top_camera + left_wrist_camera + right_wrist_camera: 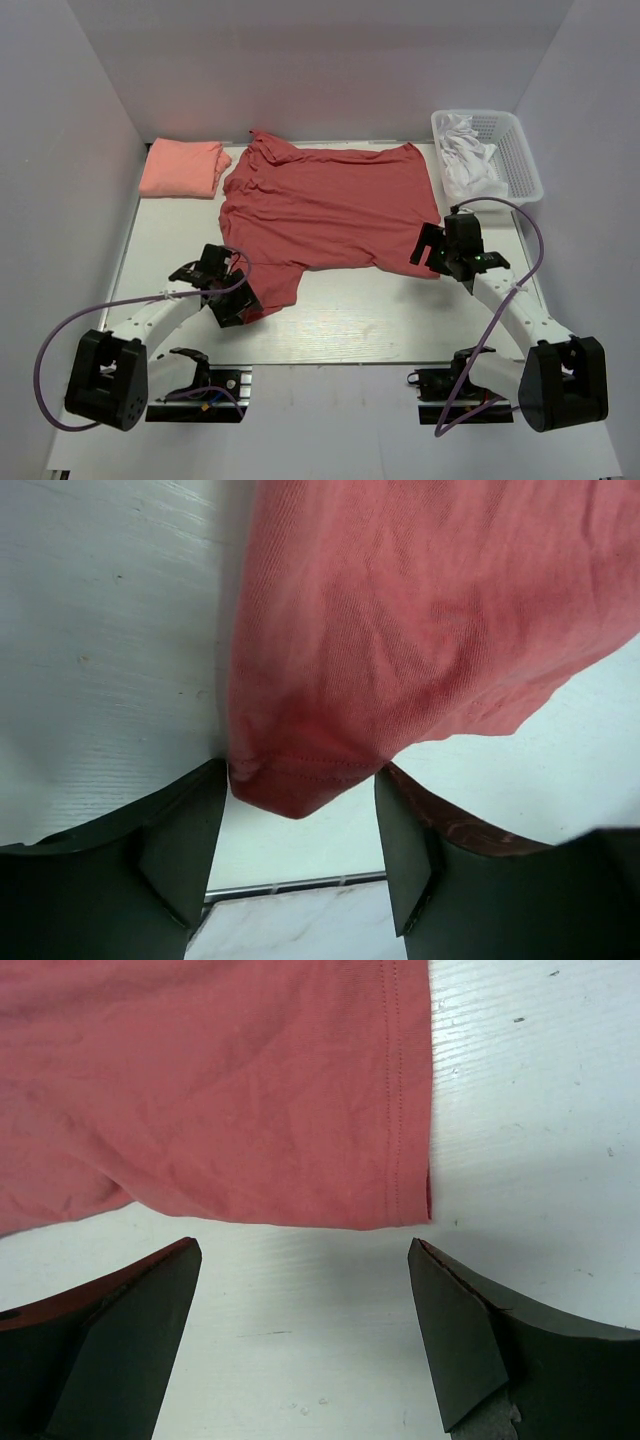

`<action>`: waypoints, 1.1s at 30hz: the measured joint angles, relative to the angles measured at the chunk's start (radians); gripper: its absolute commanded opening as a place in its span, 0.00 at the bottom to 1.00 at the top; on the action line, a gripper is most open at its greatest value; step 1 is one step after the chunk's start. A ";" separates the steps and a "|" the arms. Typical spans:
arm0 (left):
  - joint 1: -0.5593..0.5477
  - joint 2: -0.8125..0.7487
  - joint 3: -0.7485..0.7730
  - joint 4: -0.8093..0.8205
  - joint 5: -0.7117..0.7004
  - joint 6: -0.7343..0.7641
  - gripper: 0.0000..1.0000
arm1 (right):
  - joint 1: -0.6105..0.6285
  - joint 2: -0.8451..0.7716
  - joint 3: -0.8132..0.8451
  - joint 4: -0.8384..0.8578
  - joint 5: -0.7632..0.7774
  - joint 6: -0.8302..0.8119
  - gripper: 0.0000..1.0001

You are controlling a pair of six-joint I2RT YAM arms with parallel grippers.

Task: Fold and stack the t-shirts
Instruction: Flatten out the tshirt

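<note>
Brick-red shirt [330, 205] lies spread on the table [350, 325]. My left claw [300, 780] straddles its corner, unpinched; right claw [302, 1250] gapes short of the hem. I'd push both deeper before squeezing.

Your counter [350, 320] is a pale, off-white surface with faint grain lines and a few small dark specks. Across its middle you have the brick-red t-shirt [330, 205], spread open and lightly creased, rumpled at its far left end, with one corner reaching toward the near left. Its stitched hem on the right lies flat against the surface. In the far left corner sits the salmon-pink t-shirt [182, 168], folded into a compact block just beside the red one. In the far right corner stands a white lattice basket [527, 160].
</note>
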 measured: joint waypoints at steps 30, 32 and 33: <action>-0.051 0.070 0.011 0.086 -0.016 0.030 0.00 | -0.033 0.222 -0.031 0.050 0.118 0.098 0.90; -0.050 0.066 0.011 0.082 -0.019 0.034 0.00 | -0.036 0.222 -0.031 0.058 0.119 0.104 0.89; -0.050 0.064 0.011 0.079 -0.020 0.036 0.00 | -0.039 0.222 -0.031 0.062 0.119 0.105 0.87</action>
